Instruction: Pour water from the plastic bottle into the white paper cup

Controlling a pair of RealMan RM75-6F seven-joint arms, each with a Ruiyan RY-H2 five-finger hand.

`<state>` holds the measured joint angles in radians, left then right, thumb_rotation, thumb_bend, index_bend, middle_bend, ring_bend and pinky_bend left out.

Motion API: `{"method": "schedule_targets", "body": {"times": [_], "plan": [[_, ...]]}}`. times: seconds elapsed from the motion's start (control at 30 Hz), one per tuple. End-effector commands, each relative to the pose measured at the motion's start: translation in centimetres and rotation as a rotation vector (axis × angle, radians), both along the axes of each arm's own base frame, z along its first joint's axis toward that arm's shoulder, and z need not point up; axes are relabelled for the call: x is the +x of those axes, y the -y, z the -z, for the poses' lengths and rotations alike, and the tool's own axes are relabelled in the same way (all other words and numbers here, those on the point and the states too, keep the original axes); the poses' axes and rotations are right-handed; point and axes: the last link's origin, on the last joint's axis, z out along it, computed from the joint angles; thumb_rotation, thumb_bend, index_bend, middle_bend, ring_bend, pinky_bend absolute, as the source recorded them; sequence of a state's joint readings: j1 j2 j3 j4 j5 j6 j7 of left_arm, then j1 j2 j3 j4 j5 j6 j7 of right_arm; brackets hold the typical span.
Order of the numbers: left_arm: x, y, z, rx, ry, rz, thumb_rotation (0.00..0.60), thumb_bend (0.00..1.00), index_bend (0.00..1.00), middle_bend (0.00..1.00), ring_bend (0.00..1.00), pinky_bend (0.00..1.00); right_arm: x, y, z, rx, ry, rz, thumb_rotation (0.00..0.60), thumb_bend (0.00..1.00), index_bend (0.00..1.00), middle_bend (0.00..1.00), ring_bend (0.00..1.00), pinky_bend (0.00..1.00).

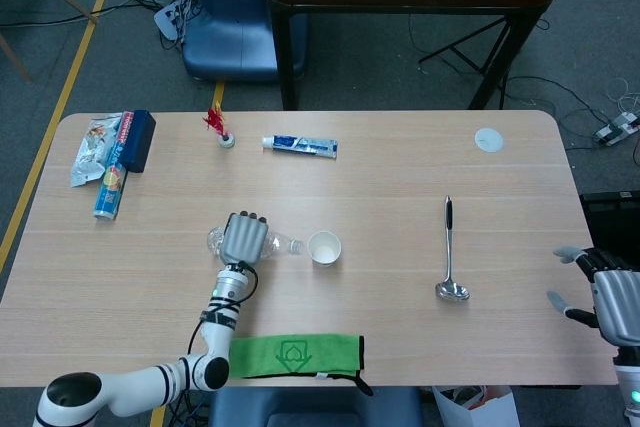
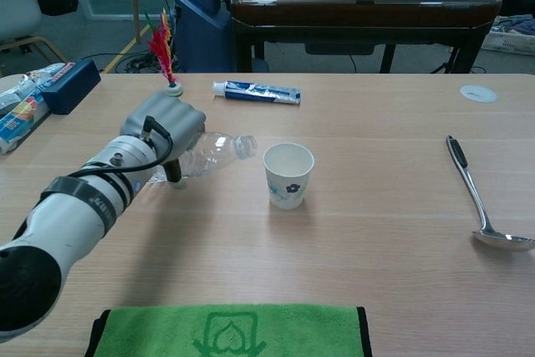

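chest view: green cloth [image 2: 230,329] lying at near tabletop [image 2: 384,248] edge. left hand [image 2: 163,127] gripping plastic bottle [image 2: 213,151], bottle lying near horizontal, mouth pointing at white paper cup [image 2: 288,174] just beside, cup standing upright. head view: right hand [image 1: 605,292] hanging off right edge, fingers spread, holding nothing. toothpaste tube [image 2: 256,91] lying farther back.

left hand [image 2: 160,130] gripping tilted plastic bottle [image 2: 213,152], mouth beside white paper cup [image 2: 287,175]

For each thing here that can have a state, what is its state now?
Bottle: held in the left hand, tipped on its side, mouth toward the cup, uncapped.
Cup: upright, open.
Right hand: holds nothing, fingers apart.
Toothpaste: lying flat.
Ladle: lying flat.
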<state>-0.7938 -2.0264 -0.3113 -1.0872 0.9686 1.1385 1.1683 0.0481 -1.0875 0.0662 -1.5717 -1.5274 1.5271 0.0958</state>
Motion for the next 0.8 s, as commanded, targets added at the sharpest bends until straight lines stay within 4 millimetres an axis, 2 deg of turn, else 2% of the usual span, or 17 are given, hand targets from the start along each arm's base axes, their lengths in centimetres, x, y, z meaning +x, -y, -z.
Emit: {"method": "schedule_targets", "body": {"times": [0.03, 0.53, 0.8], "plan": [[0.9, 0.1, 0.5, -0.011, -0.025, -0.016, 0.6, 0.02, 0.67, 0.63, 0.52, 0.64, -0.1, 0.0, -0.1, 0.0, 0.001, 0.002, 0.6, 0.17, 0.35, 0.42, 0.32, 0.44], [3.0, 0.0, 1.5, -0.006, -0.094, 0.021, 0.6, 0.02, 0.67, 0.64, 0.52, 0.64, -0.1, 0.1, 0.0, 0.008, 0.009, 0.003, 0.6, 0.17, 0.35, 0.42, 0.32, 0.44], [3.7, -0.5, 1.0, 0.036, -0.136, 0.035, 0.6, 0.02, 0.67, 0.64, 0.52, 0.64, 0.0, 0.1, 0.0, 0.009, 0.013, 0.0, 0.6, 0.17, 0.35, 0.42, 0.32, 0.44]]}}
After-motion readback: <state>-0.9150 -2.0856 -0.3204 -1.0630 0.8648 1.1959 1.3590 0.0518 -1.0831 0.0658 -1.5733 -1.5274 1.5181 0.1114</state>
